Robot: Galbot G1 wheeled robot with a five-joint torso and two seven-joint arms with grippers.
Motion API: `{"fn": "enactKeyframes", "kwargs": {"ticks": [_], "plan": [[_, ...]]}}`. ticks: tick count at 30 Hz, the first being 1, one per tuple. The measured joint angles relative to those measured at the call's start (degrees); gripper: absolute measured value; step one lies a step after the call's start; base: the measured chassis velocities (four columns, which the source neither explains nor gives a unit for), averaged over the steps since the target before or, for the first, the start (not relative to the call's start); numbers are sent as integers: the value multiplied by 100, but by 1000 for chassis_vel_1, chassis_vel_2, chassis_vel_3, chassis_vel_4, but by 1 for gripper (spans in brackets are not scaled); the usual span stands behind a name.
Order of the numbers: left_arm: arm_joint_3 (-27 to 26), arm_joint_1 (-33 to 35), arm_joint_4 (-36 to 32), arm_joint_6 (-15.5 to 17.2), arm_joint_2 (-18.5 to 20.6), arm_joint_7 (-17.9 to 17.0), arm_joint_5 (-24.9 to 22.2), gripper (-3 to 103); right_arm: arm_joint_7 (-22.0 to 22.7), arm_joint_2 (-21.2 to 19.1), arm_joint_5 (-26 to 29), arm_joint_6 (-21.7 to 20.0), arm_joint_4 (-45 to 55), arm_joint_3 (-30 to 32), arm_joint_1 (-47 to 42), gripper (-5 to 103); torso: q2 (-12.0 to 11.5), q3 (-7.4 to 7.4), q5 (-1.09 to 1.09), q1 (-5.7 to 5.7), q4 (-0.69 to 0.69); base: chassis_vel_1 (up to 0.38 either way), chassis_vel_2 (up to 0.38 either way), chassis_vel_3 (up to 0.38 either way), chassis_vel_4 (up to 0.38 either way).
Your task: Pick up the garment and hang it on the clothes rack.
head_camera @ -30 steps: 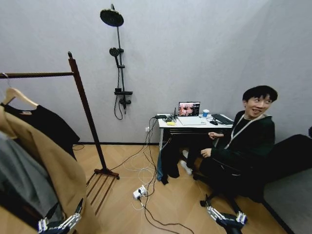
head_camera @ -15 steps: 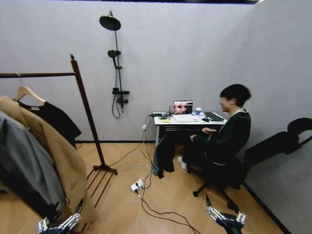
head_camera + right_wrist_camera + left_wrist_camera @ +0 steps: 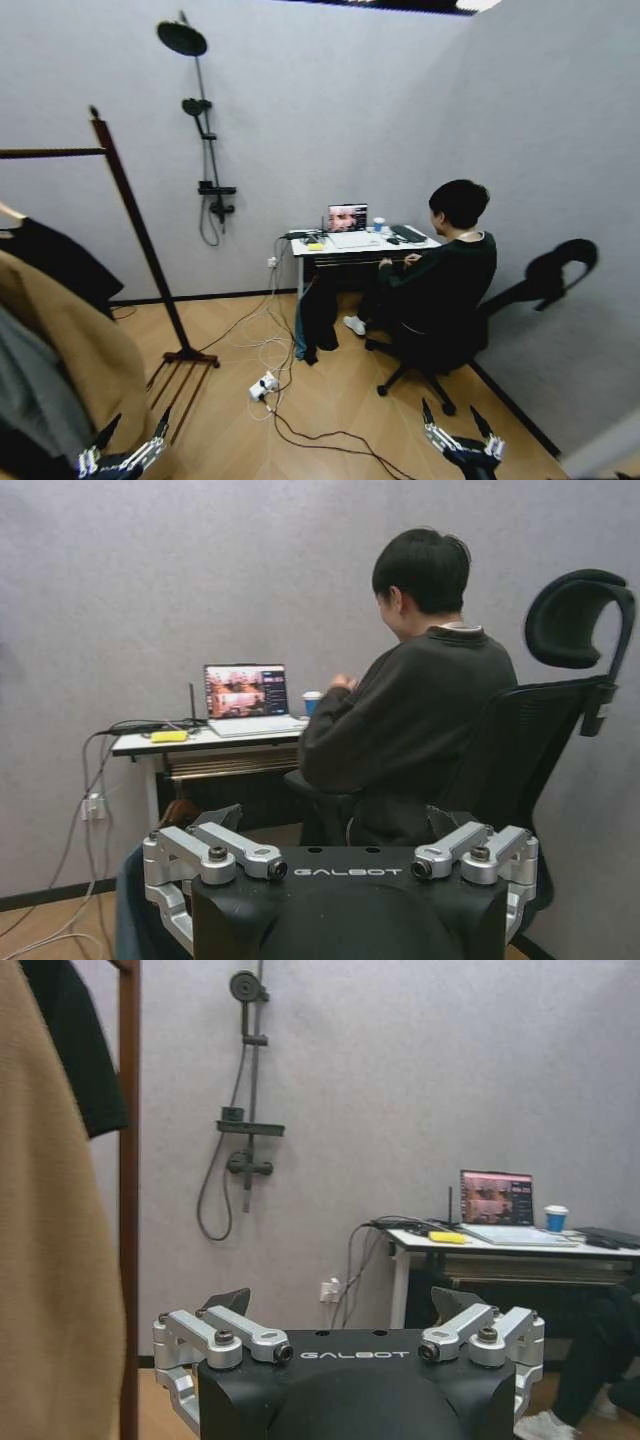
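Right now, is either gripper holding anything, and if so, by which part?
Nothing is held. The left gripper and the right gripper both hang low with fingers open and empty; the black short-sleeved T-shirt hangs on the dark reddish-brown wooden rack.

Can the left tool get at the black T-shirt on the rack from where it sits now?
Probably not as things stand. The left tool sits low, open and empty, while the black T-shirt hangs high near the clothes rack bar, with the tan coat hanging between them.
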Motion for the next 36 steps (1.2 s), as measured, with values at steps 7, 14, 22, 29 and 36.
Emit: {"fn": "enactKeyframes", "kwargs": {"ticks": [7,14,22,29,36], "plan": [[0,0,0,0,0,1,0,100,0,0,0,0,0,0,0,100,0,0,1,1,5,-44,-42,-34,-34],[0,0,0,0,0,1,0,100,0,0,0,0,0,0,0,100,-1,1,0,1,2,0,0,0,0],[0,0,0,0,0,1,0,100,0,0,0,0,0,0,0,100,-1,1,0,2,2,130,-108,-112,102],[0,0,0,0,0,1,0,100,0,0,0,0,0,0,1,100,0,-1,1,0,1,232,-234,-234,220],[0,0,0,0,0,-2,0,100,0,0,0,0,0,0,1,100,0,-1,2,0,1,294,-295,-295,293]]}}
